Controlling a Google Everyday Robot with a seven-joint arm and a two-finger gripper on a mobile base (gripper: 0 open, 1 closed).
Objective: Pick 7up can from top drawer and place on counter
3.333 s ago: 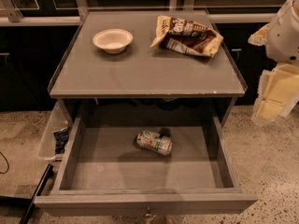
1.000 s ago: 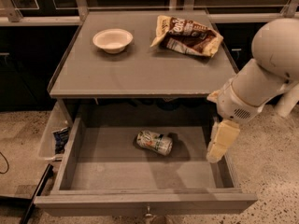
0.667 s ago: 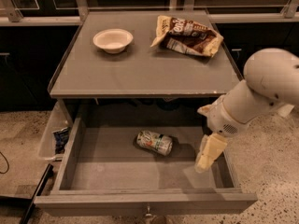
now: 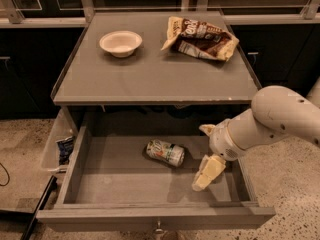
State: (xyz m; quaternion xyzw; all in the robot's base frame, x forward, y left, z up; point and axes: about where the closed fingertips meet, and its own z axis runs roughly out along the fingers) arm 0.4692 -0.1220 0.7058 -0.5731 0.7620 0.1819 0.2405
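The 7up can (image 4: 165, 152) lies on its side in the middle of the open top drawer (image 4: 150, 184), silvery-white and green. My gripper (image 4: 206, 174) hangs over the drawer's right part, pointing down and left, about a can's length to the right of the can and not touching it. The white arm (image 4: 272, 119) reaches in from the right edge. The grey counter (image 4: 150, 79) is the cabinet top right above the drawer.
A cream bowl (image 4: 120, 43) stands at the counter's back left. A brown and cream chip bag (image 4: 200, 38) lies at the back right. A clear side bin with a blue wrapper (image 4: 64, 149) hangs left of the drawer. Speckled floor surrounds the cabinet.
The arm has swung in from the right edge and moved down and left over the drawer, bringing the gripper closer to the can. The can has not moved.
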